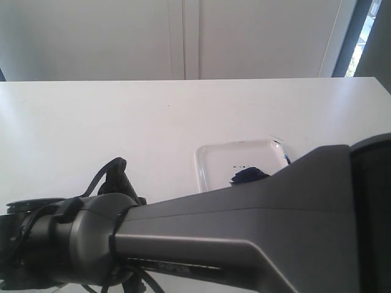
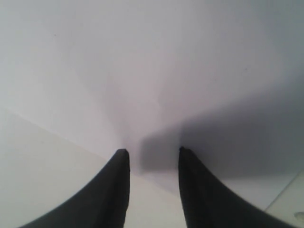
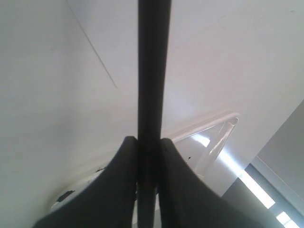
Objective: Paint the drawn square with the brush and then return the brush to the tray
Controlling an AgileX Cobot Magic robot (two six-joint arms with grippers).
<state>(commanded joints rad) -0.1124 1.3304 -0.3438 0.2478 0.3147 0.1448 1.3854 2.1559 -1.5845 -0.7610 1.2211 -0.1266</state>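
Now the left pincer [image 2: 152, 153] hangs spread above the white surface [image 1: 91, 122], nothing between its tips. Right of centre sits the tray [image 1: 217, 160] with its dark paint puddle [image 1: 247, 176]; the right pincer [image 3: 148, 142] is pinching the brush [image 3: 154, 71] by its black handle, near the tray

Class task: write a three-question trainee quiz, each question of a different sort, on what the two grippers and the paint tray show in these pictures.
1. Multiple choice: what does the right gripper clamp? A a sponge; B the brush; C nothing.
2. True or false: the left gripper has its jaws shut.
3. Fill in: the navy paint puddle lies in the white ___.
Key: 1 B. 2 False, they stand apart and empty. 3 tray.
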